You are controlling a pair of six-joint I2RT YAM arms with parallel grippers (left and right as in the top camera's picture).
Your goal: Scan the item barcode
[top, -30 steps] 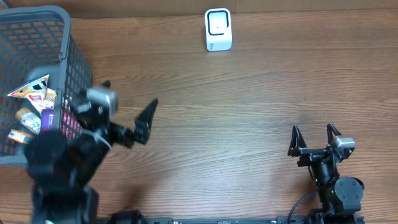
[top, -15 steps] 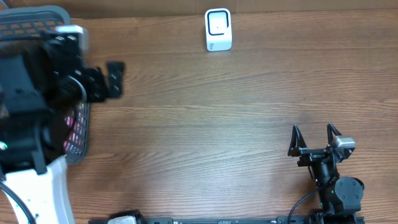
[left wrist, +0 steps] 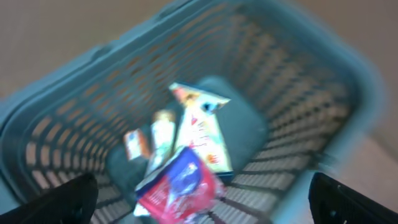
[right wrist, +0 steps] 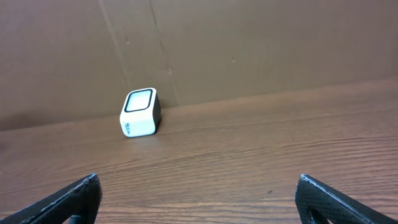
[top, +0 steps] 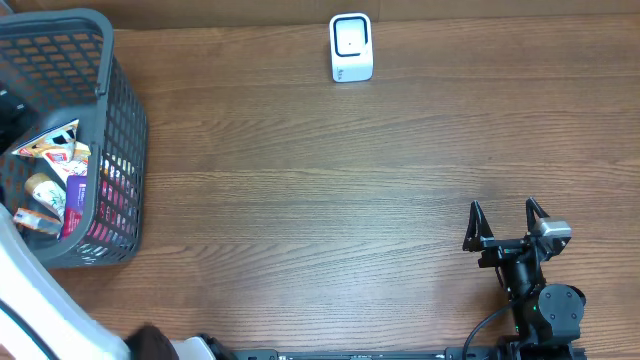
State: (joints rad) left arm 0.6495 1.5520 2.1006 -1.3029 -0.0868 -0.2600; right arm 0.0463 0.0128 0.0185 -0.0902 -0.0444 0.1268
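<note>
Fingers (left wrist: pixel 59 199) of left gripper (left wrist: pixel 202 208) and right gripper (top: pixel 503 215) spread wide, empty. Flat red foil pouch (left wrist: pixel 180 183) lies in grey plastic mesh basket (top: pixel 120 130), 9 o'clock: probably light, limp, slippery; pinch its edge.

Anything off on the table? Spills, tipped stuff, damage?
Nothing stands out. The scanner sits upright at the table's far edge, the basket stands at the left, and its packets lie in a loose heap inside, none spilled onto the table. No damage shows.
</note>
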